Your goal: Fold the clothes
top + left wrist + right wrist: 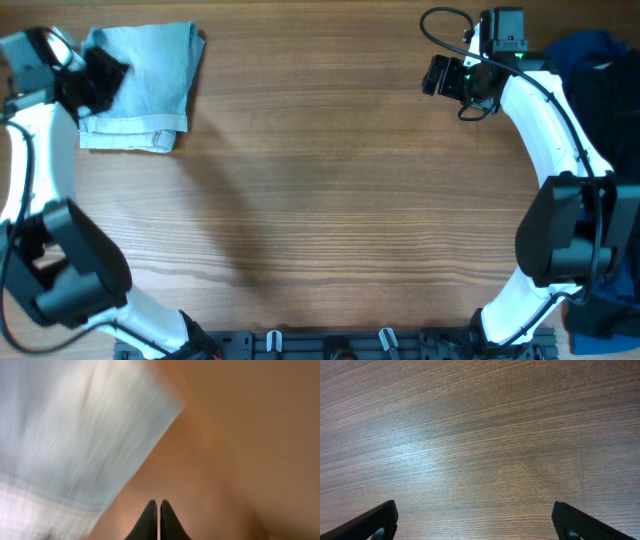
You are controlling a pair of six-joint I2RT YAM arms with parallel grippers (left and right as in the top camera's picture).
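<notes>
**Folded jeans at far-left corner of desk**

Light blue denim jeans (pixel 138 85) lying folded into a compact rectangle at the far-left corner of the wooden desk (pixel 320 210), hemmed edge along the near side of the bundle. In the left wrist view, pale blurred denim (pixel 70 435) filling the upper left, bare wood on the right.

Left gripper (pixel 100 78) poised at the left edge of the bundle, well above the fabric, not touching it. Jaws pressed together, tips meeting, nothing between them.

Right gripper (pixel 440 76) well apart from the jeans, near the far-right part of the desk, above bare wood. Jaws spread wide, each finger at an outer corner of the right wrist view, holding nothing.

Dark blue garment (pixel 585 50) and black garment (pixel 605 110) heaped at the far-right edge, behind the right arm.
</notes>
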